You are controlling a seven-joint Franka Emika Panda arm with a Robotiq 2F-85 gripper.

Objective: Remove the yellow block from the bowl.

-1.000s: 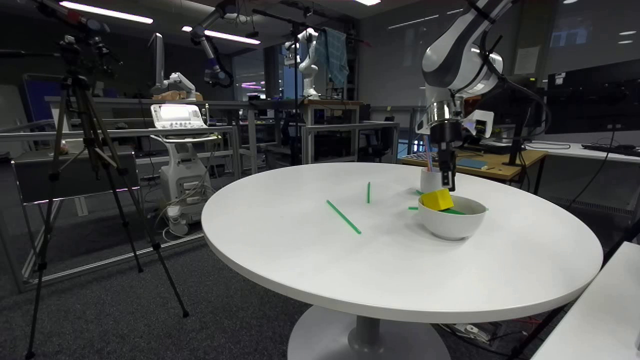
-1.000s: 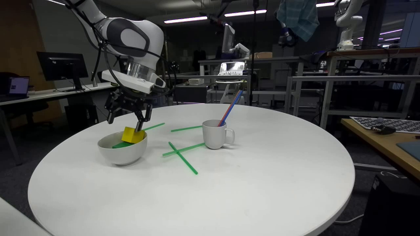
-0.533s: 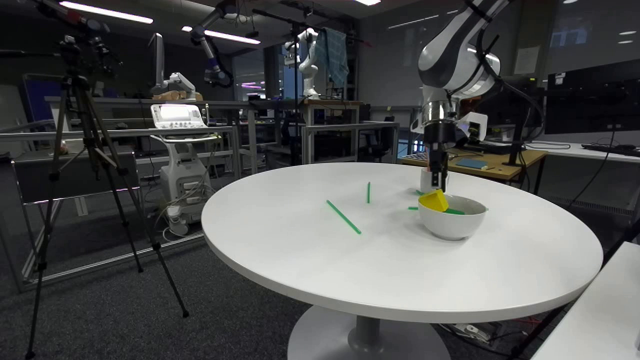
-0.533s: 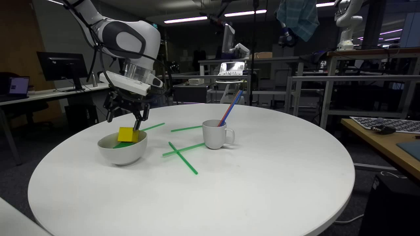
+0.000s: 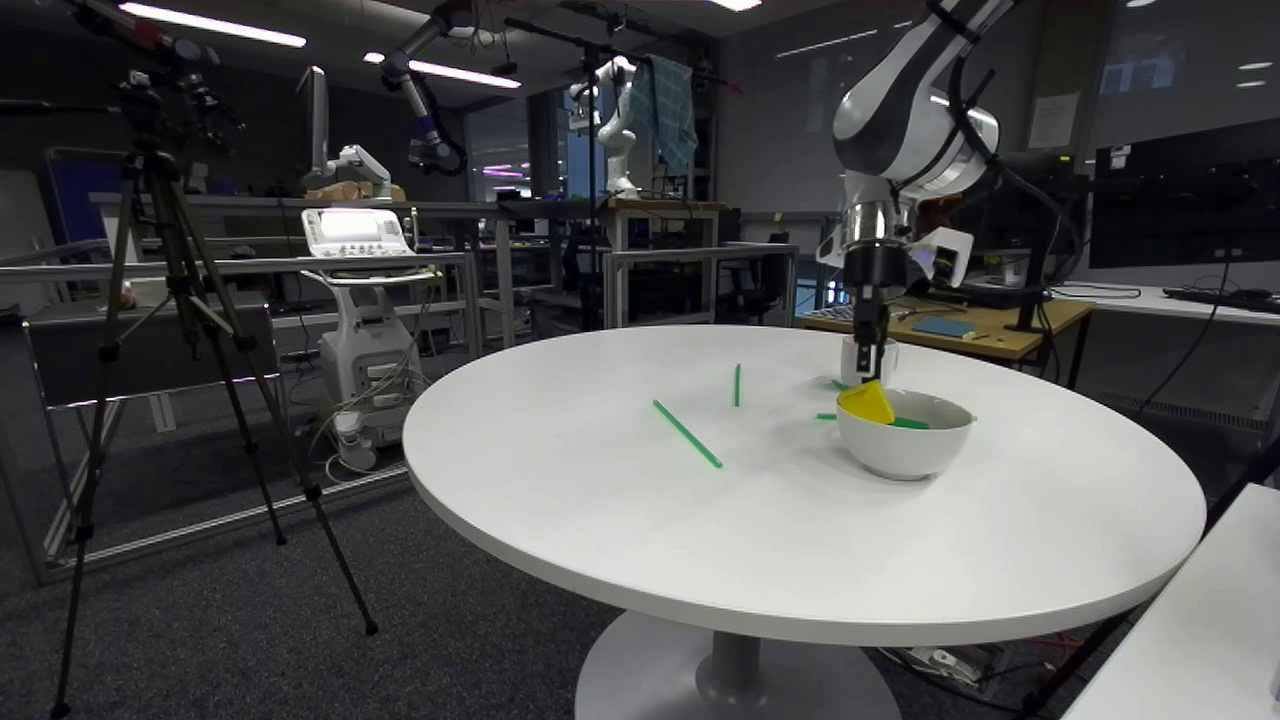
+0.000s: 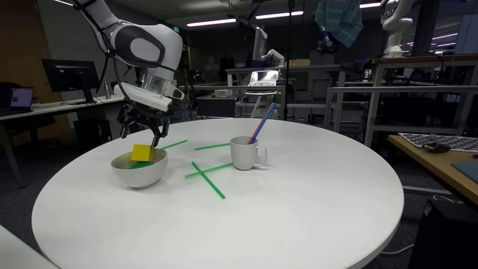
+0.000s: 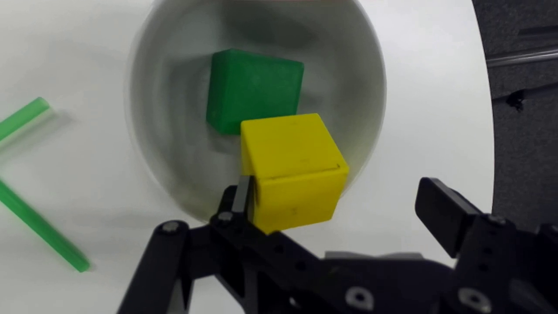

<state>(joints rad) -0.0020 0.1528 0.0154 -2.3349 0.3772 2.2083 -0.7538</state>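
The yellow block [image 7: 296,157] sits tilted in the white bowl [image 7: 146,83], partly on a green block [image 7: 257,91], near the rim. It also shows in both exterior views [image 5: 866,403] [image 6: 142,152], standing above the bowl's rim [image 6: 140,177]. My gripper [image 7: 336,179] is open over the bowl's edge, its jaws wide apart. In the wrist view its left finger [image 7: 242,194] lies against the block's left side. The right finger [image 7: 442,213] is well away from the block, over the table. In an exterior view the gripper [image 6: 138,141] straddles the block's top from just above.
A white mug [image 6: 242,155] with red and blue sticks [image 6: 263,123] stands beside the bowl. Several green sticks [image 6: 209,181] lie on the round white table [image 6: 298,209]. The bowl also shows in an exterior view [image 5: 905,455].
The gripper has moved slightly left in one exterior view. The yellow block has shifted left and turned, with a finger against its side. The jaws have stayed open.
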